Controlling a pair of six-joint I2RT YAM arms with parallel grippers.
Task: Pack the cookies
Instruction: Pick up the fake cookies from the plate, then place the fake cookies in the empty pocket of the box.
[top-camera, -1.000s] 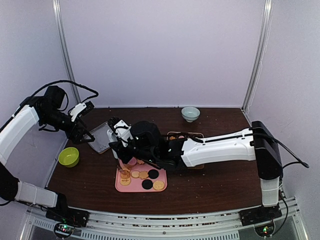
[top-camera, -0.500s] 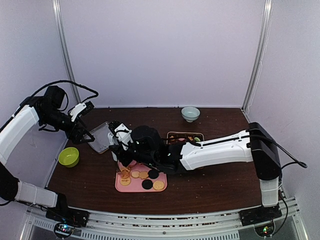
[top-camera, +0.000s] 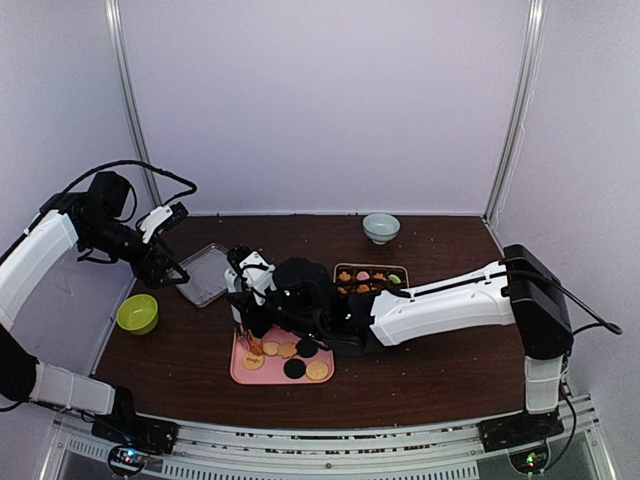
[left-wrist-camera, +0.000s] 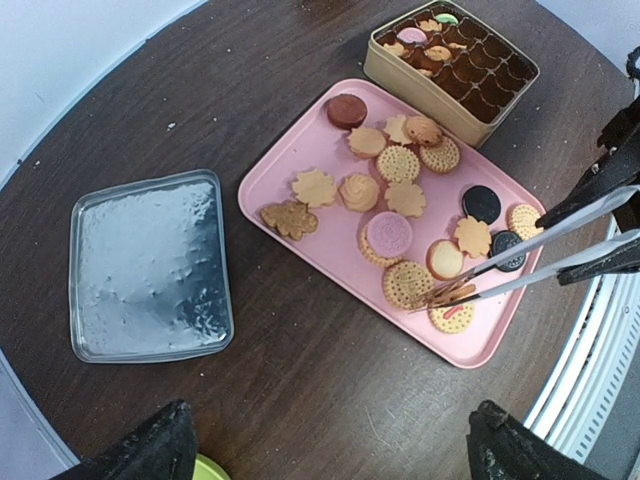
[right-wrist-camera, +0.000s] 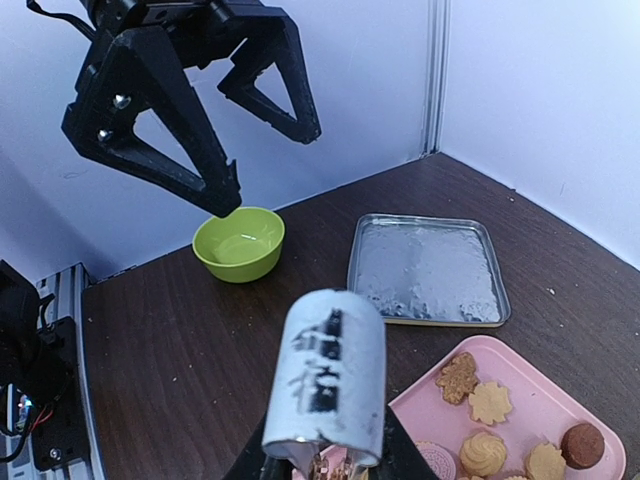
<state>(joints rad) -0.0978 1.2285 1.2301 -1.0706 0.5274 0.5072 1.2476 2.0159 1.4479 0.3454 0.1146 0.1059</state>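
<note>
While my left claw (right-wrist-camera: 265, 165) is hanging wide open and empty, well apart and high over the silver tin lid (left-wrist-camera: 150, 265), my right claw (left-wrist-camera: 612, 228) is clamping a pair of metal tongs (left-wrist-camera: 560, 262) by their upper end. The tong tips are pinching a small tan cookie (left-wrist-camera: 455, 293) near the left edge of the pink tray (left-wrist-camera: 290, 170). The other cookies (left-wrist-camera: 387, 236) are lying flat across that tray, and a few are already sitting in the gold tin (left-wrist-camera: 420, 100). The tongs are pointing steeply down from my right claw, and the tin is standing just beyond the tray's far right corner. So I am judging that this cookie is needing to travel rightward and away from me, with my right arm much the nearer
</note>
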